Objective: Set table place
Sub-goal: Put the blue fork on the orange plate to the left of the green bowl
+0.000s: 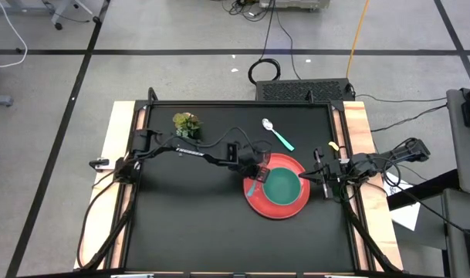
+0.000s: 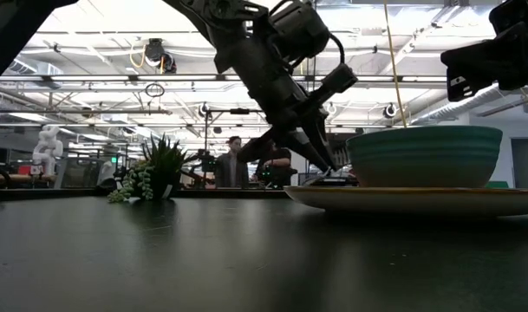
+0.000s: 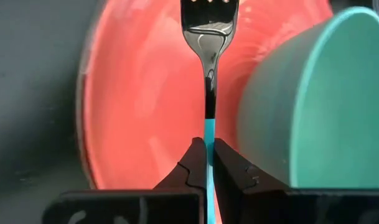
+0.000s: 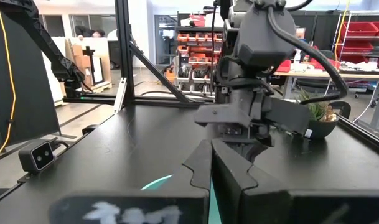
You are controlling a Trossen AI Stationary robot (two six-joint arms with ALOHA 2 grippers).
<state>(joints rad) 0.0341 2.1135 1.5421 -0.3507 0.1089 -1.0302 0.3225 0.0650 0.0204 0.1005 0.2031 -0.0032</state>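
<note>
On the black table (image 1: 188,224), a red plate (image 1: 259,202) with a teal bowl (image 1: 282,187) on it sits near the right edge, and a spoon (image 1: 276,133) lies apart toward the far edge. The left gripper (image 3: 206,163) is clamped on the blue handle of a fork (image 3: 208,37), its tines over the plate just beside the bowl. The right gripper (image 1: 321,182) waits at the right edge beside the plate, its fingers closed and empty.

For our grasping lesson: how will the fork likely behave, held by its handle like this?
The fork looks like rigid metal, so it probably won't flex. The left gripper pinches only its thin blue handle, so it may pivot or slip. Its glossy neck suggests slipperiness.
</note>
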